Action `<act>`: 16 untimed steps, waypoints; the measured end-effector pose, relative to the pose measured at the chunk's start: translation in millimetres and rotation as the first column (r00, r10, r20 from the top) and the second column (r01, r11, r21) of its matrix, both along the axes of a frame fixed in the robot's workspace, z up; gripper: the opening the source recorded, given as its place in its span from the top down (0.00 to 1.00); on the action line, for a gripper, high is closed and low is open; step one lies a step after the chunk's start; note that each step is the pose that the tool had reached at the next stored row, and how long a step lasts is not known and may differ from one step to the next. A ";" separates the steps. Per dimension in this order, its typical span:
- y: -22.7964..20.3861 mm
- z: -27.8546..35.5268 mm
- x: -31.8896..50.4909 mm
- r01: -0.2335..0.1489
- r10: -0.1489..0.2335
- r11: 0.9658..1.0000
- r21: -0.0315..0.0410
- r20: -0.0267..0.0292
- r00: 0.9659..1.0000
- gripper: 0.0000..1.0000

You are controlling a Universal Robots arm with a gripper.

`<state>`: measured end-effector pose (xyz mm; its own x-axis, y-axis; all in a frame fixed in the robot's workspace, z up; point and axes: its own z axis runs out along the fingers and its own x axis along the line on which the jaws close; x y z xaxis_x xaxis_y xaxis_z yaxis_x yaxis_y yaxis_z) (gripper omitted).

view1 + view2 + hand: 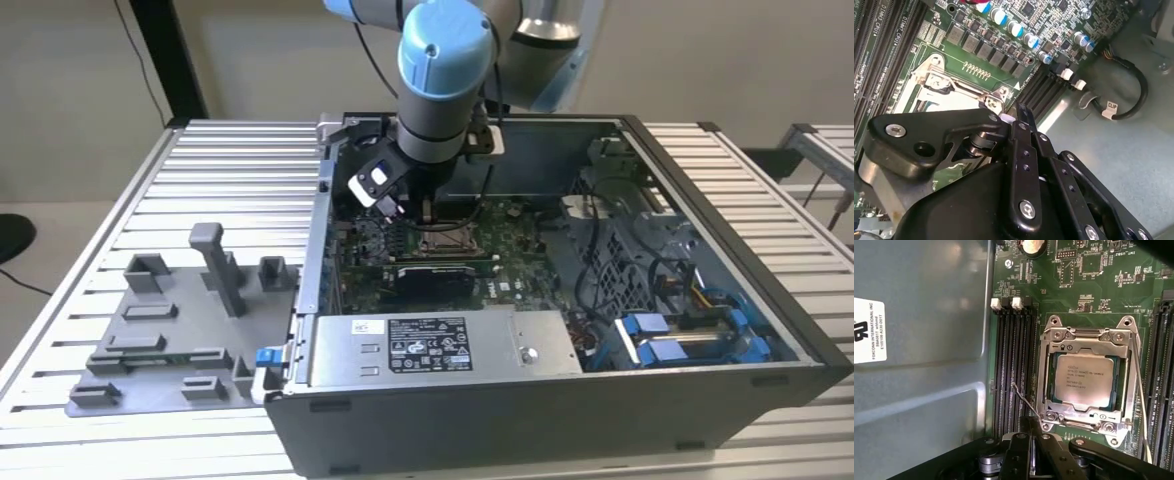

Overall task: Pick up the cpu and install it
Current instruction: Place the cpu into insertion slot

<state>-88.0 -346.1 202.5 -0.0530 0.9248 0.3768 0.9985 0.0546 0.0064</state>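
Note:
The cpu (1085,380), a small square chip with a pale silver top, lies flat inside the square metal socket frame (1086,337) on the green motherboard. My gripper (1032,422) hangs just above the board beside one edge of that frame, apart from the cpu, its black fingers drawn together with nothing between them. In the second wrist view the gripper (1018,107) points down at a corner of the socket frame (939,80), and its body hides most of the socket. In the exterior view the gripper (424,212) reaches down into the open computer case (747,330) above the socket (447,238).
Black memory slots (1014,370) run beside the socket, and a thin wire lever (1026,402) sticks out near the fingers. A grey power supply (441,345) fills the case's near side. Grey plastic fixture blocks (174,320) stand on the slatted table at the exterior view's left.

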 end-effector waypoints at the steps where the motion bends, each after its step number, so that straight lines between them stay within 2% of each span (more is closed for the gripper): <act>1: 0.0 -0.4 0.0 0.000 0.000 1.000 0.000 0.000 1.000 1.00; 11: 0.7 -1.1 0.5 0.000 0.000 1.000 0.004 0.000 1.000 1.00; 16: 0.7 -1.4 3.8 0.000 0.000 1.000 0.004 0.000 1.000 1.00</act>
<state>-84.2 -345.3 201.1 -0.0529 0.9231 0.3808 0.9985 0.0545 0.0066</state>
